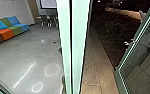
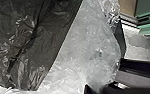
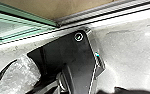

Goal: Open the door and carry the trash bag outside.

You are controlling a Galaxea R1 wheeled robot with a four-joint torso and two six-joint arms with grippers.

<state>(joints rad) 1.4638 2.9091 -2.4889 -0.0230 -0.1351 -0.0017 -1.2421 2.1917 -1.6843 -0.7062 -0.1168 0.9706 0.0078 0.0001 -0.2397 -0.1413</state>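
Note:
Translucent plastic of the trash bag bulges large and close in the left wrist view, with crumpled dark plastic beside it. Part of the bag also shows in the right wrist view, next to the robot's dark plate. The glass door stands open beside the outdoor path in the head view, its pale green frame slanting across the right side. In the right wrist view, a green-framed glass panel meets the metal floor track. How the bag is held cannot be made out.
A thick pale green post rises between the room and the outdoor path. Dark planting borders the path. Indoors are a colourful sofa at the far left and chairs under a screen.

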